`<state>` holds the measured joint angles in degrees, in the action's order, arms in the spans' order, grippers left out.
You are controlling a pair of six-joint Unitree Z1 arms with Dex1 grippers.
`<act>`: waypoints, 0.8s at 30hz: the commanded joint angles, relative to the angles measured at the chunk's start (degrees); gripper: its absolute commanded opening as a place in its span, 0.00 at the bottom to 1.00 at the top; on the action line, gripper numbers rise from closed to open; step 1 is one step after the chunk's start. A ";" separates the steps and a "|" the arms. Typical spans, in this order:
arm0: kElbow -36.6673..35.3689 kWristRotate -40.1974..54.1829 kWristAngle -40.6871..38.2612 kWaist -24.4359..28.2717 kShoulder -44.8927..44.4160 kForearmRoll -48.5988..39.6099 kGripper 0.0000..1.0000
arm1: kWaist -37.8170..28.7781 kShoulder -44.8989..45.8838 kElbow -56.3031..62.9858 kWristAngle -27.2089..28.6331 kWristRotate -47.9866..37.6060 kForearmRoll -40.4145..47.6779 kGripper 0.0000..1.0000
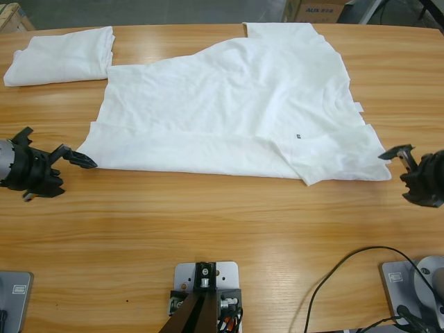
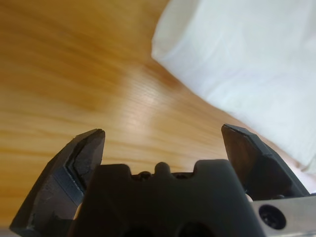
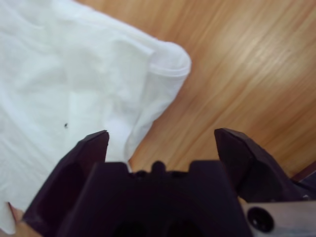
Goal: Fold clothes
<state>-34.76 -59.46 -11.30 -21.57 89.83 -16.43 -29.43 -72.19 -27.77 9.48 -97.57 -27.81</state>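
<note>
While spread on table (image 1: 208, 229), T-shirt (image 1: 229, 111), both grippers agape.

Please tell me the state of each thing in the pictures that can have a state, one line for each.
Large T-shirt: spread out on the table, near edge folded over, not folded up.
Small T-shirt: folded, lying at the far corner.
Left gripper: open, empty, at the shirt's corner.
Right gripper: open, empty, beside the shirt's other corner.
</note>
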 commanded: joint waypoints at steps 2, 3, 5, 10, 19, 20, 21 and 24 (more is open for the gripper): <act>8.78 4.09 -5.20 4.77 2.79 17.26 0.86 | -0.39 1.84 3.69 1.24 -1.05 3.17 0.86; 9.23 3.98 -5.36 4.79 3.21 18.74 0.84 | -0.40 1.77 3.69 1.26 -0.78 3.24 0.86; 10.43 3.60 -6.57 4.70 4.54 23.62 0.65 | -0.37 1.46 3.65 1.36 -0.20 3.38 0.85; 12.36 3.79 -8.40 4.63 7.29 29.83 0.44 | -0.39 2.26 3.95 2.05 -0.17 3.64 0.85; 17.55 4.05 -6.35 5.07 4.44 34.08 0.00 | -0.40 2.33 5.17 2.03 1.26 5.74 0.77; 17.97 4.44 -5.82 5.61 4.40 34.08 0.00 | -0.37 2.32 5.25 2.03 1.34 5.91 0.77; 18.30 4.81 -5.45 6.07 4.35 34.08 0.00 | -0.42 2.32 5.27 2.03 1.41 5.93 0.77; 18.57 5.00 -5.34 6.46 3.86 33.94 0.00 | -0.39 2.28 5.29 1.94 1.62 6.02 0.77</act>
<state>-18.61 -55.60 -17.93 -16.47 94.78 17.18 -29.43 -71.25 -24.15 10.83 -97.11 -22.67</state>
